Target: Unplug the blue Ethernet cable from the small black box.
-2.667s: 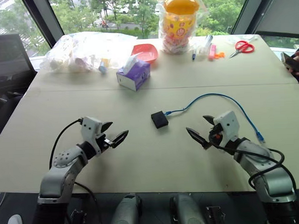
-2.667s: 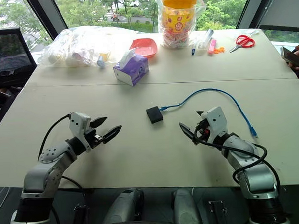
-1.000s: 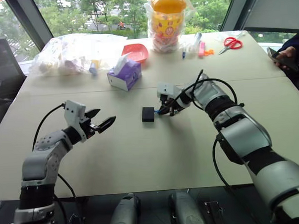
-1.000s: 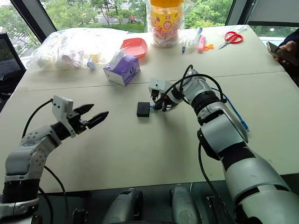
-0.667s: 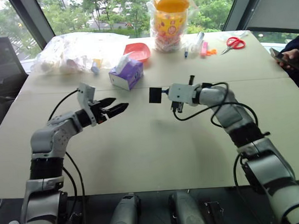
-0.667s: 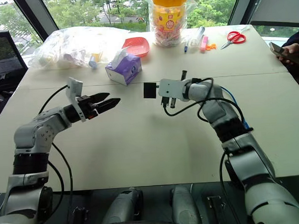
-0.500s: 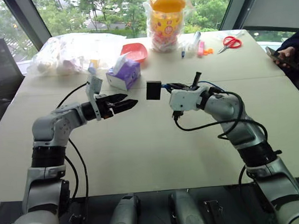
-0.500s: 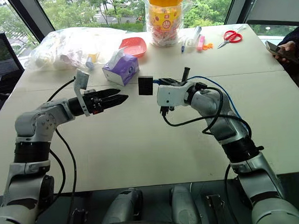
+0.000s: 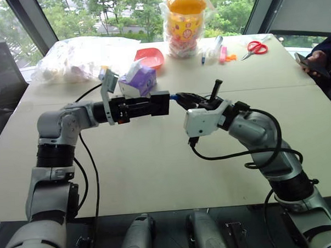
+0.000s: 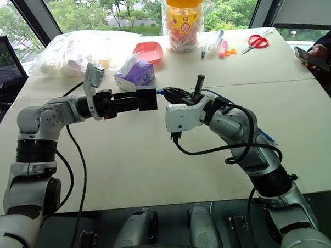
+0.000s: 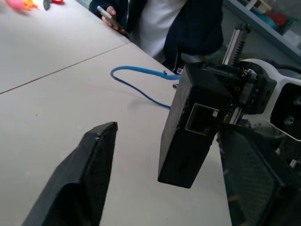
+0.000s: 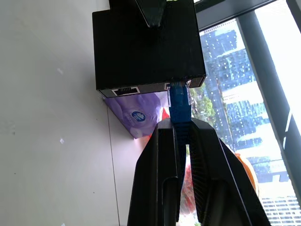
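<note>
Beyond the big windows there were green trees, and the pale surface (image 9: 156, 174) carried clutter along its far edge: a purple tissue box (image 9: 137, 81), a red dish (image 9: 150, 57) and a bagged yellow jar (image 9: 186, 21). Above the middle of the surface the small black box (image 9: 160, 104) hung in the air between the two arms. The right gripper (image 12: 178, 129) had its jaws pinched shut on the blue Ethernet cable (image 11: 141, 84) just behind the plug, which still sat in the box's port. The cable's line ran level, straight out of the box toward the right arm, then trailed down to the surface. The left gripper (image 9: 148, 106) reached in from the opposite side, its jaws partly open and straddling the box; I could not tell whether they had clamped it. It looked to me as though the left had to hold the box firm while the right drew the plug out along that same line.
</note>
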Tool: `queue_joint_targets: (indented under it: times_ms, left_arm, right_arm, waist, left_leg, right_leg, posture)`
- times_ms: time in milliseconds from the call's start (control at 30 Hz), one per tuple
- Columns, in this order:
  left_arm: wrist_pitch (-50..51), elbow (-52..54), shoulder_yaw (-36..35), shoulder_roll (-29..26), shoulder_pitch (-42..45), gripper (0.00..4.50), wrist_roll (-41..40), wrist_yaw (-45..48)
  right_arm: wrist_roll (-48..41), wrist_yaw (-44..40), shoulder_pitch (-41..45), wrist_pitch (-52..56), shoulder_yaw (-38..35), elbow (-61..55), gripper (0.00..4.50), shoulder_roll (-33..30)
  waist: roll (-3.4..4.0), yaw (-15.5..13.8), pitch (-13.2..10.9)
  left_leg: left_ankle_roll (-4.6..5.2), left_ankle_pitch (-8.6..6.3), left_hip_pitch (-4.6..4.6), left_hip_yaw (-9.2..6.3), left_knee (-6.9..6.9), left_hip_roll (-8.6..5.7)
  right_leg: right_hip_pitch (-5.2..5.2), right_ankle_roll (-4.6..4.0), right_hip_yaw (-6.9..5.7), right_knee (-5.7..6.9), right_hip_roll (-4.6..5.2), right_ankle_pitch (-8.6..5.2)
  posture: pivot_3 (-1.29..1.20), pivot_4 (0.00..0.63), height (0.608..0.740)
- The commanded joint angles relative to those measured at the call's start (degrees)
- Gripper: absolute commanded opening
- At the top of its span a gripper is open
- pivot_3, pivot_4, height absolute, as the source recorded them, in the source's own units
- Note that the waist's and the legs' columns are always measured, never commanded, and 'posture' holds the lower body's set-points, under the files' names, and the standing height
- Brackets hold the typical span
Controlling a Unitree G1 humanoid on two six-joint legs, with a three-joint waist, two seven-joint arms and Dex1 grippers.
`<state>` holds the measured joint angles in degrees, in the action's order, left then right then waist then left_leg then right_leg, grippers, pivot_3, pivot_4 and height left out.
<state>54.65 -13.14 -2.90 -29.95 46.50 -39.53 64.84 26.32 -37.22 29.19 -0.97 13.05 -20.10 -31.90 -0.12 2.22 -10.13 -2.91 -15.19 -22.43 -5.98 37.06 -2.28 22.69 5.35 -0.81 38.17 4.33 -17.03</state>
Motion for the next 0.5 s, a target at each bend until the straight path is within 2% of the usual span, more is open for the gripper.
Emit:
queue_joint_targets:
  times_ms: [33,100,167,367,500]
  left_arm:
    - [-0.6,1.9,0.1,-0.1,0.8,1.99,-1.2,2.0]
    - [-0.7,2.2,0.2,0.3,0.5,0.94,-1.1,2.3]
    - [-0.5,2.4,0.3,0.9,0.2,0.42,-1.2,2.3]
    - [-0.6,4.0,1.9,0.7,-1.2,0.43,-0.8,3.7]
    - [-2.4,4.7,3.9,-1.3,-2.1,0.43,0.9,6.4]
  right_arm:
    - [-2.1,-1.9,0.8,0.5,-1.1,-3.5,0.00,-0.7]
    - [-2.8,-2.9,1.2,1.1,-1.0,-4.1,0.00,-0.9]
    - [-3.2,-3.6,1.4,1.8,-0.9,-4.6,0.00,-0.9]
    - [-6.5,-7.1,1.3,6.3,-1.2,-6.1,0.00,-0.5]
    - [-17.5,-12.9,2.2,20.8,-5.2,-7.2,1.73,1.1]
  waist:
    - [-0.01,0.0,0.0]
    - [-0.02,0.0,0.0]
    - [-0.02,0.0,0.0]
    - [-0.02,0.0,0.0]
    - [-0.03,-0.1,0.0]
  left_leg:
    - [0.00,0.00,0.00,0.00,0.01,0.00]
    - [0.01,0.00,0.00,0.00,0.01,0.00]
    - [0.01,0.00,0.00,0.00,0.01,0.00]
    - [0.01,-0.01,0.00,0.00,0.01,0.00]
    - [0.02,-0.01,0.00,-0.01,0.01,0.00]
  right_leg:
    - [-0.01,0.00,0.00,0.00,0.01,0.00]
    - [-0.01,0.00,0.00,0.00,0.01,0.00]
    - [-0.01,0.00,0.00,0.00,0.02,0.00]
    - [0.00,0.00,0.00,0.00,0.01,0.00]
    - [-0.01,0.00,0.01,0.00,0.04,0.00]
  posture:
    - [0.00,0.150,0.740]
    - [0.00,0.150,0.740]
    - [0.00,0.150,0.740]
    - [0.00,0.150,0.740]
    - [0.00,0.150,0.740]
